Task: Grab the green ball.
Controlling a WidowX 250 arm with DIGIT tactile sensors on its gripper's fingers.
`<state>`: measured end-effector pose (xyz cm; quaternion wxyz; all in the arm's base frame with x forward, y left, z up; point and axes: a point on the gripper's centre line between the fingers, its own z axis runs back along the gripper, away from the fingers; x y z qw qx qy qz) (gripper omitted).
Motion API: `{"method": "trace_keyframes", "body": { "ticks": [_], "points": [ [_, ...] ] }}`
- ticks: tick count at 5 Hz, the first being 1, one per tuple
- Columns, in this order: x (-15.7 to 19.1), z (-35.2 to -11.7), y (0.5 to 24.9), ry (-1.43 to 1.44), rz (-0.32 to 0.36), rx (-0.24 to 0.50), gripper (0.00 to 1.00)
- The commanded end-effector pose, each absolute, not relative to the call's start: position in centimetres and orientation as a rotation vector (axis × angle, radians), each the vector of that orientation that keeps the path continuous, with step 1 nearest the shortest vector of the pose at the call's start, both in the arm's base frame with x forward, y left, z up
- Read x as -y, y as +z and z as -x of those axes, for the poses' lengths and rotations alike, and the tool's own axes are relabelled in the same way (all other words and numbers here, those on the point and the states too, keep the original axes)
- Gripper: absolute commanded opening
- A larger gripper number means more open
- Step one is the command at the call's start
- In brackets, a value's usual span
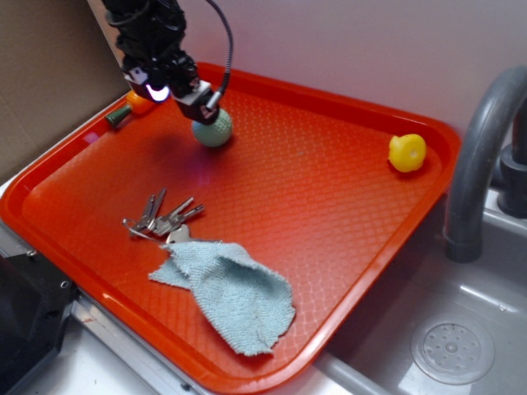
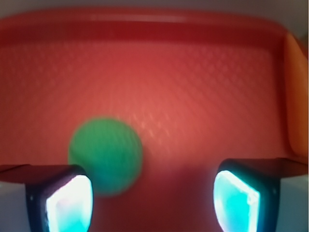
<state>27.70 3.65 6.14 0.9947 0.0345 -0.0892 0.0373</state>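
Beside a grey sink point(image 1: 461, 329) and its curved faucet point(image 1: 486, 156), an orange-red tray point(image 1: 346, 271) with a fine diamond-embossed surface is shown bearing the scattered objects of the task. Toward the far left of the tray the green ball point(image 1: 213, 129) is seen resting on the tray floor, with the gripper point(image 1: 185, 95) lowered over it from the far left and lit by its own lamp. In the wrist view the jaws are shown spread wide, one glowing pad at each lower corner, and the green ball point(image 2: 106, 154) lies close beside the left pad rather than centred in the gap; whether it is touched by that pad cannot be told through the blur.

A pale, dimpled, knit-like skin is displayed by the ball, so it is judged to be light and somewhat yielding, with a texture that should be held well by the pads. Being round, it is expected to roll away freely on the hard tray if it is nudged off-centre. Hold is best taken across its widest part, at mid-height, with the jaws centred first.

Elsewhere on the tray are seen a bunch of keys point(image 1: 160, 218), a crumpled blue cloth point(image 1: 235, 296) at the near side, a yellow toy point(image 1: 408, 152) at the far right, and a small carrot-like toy point(image 1: 128, 109) by the far left rim.
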Motion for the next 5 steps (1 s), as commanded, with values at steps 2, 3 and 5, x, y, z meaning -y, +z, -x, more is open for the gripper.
{"method": "trace_keyframes", "body": {
  "ticks": [2,3,5],
  "points": [
    [-3.7,-28.3,7.2,0.077,-0.073,0.211,1.0],
    [-1.6,-29.4,4.1,0.012,-0.059,0.165,1.0],
    [0.7,-29.8,1.6,-0.055,-0.093,0.171,0.23]
  ]
}}
